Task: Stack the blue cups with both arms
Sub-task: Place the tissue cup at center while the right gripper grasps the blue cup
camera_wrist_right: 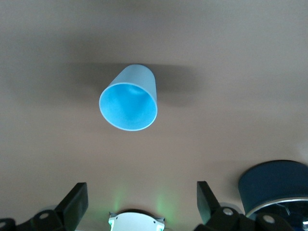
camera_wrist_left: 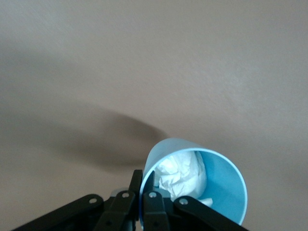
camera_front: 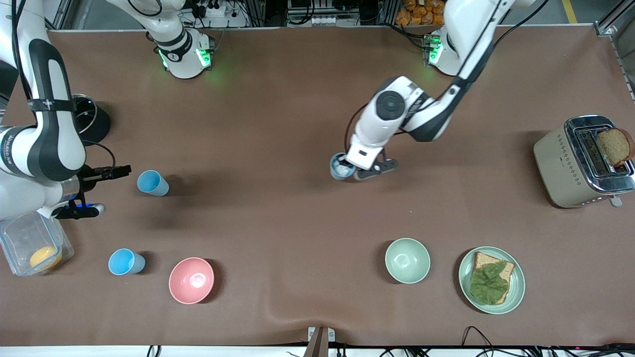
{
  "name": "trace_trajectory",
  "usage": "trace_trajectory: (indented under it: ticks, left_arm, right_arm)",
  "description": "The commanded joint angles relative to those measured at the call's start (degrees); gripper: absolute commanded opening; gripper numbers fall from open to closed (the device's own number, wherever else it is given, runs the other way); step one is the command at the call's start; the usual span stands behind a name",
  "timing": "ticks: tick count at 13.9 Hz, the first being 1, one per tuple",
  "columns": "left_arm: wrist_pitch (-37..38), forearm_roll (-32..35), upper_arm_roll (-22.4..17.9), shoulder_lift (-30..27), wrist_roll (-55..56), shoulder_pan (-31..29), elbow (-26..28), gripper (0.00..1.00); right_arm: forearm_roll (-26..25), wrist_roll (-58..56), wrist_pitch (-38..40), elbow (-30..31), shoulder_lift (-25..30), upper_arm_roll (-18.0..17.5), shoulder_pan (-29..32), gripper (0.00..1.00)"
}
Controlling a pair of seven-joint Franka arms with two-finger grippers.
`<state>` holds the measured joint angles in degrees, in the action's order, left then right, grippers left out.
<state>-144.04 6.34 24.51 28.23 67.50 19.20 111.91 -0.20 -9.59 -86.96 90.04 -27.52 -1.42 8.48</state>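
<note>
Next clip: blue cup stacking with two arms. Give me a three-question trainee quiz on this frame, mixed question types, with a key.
1. True or false: the left gripper grips the rim of a blue cup that holds crumpled white paper.
2. How many blue cups are on the table?
A. two
B. three
C. four
3. Fill in: the right gripper is open and faces the cup that lies ____ from the front camera than the cup beside the pink bowl.

Key: 1 true; 2 A; 3 farther.
</note>
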Motion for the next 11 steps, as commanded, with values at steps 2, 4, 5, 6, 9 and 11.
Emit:
trace_trajectory:
  ticks: [2, 4, 5, 6, 9, 11]
  left_arm:
    - [-0.10, 8.49, -0.52, 6.73, 11.31, 3.37, -6.43, 0.00]
    - [-0.10, 10.52, -0.52, 8.67, 14.22, 4.43, -8.19, 0.00]
    - [-0.10, 10.97, -0.52, 9.38, 14.93, 5.05, -8.72, 0.00]
    - [-0.10, 11.23, -0.52, 9.82, 15.55, 5.49, -8.81, 0.00]
    - [-0.10, 11.58, -0.52, 9.65, 19.50, 5.23, -9.87, 1.00]
    - [0.42, 11.58, -0.43, 7.29, 23.09, 5.23, -9.43, 1.00]
  right_arm:
    - [-0.95, 0.01, -8.29, 7.23, 0.71, -0.95, 2.06, 1.00]
    - [-0.95, 0.01, -13.74, 10.14, 0.19, -0.95, 1.63, 1.00]
    - [-0.95, 0.10, -15.16, 10.41, -0.25, -0.95, 1.45, 1.00]
    - [-0.95, 0.10, -15.61, 10.33, -0.77, -0.95, 1.53, 1.00]
    - [-0.86, 0.10, -17.63, 10.33, -3.93, -0.95, 1.80, 1.00]
    - [-0.86, 0.10, -19.04, 10.33, -5.08, -0.95, 1.80, 1.00]
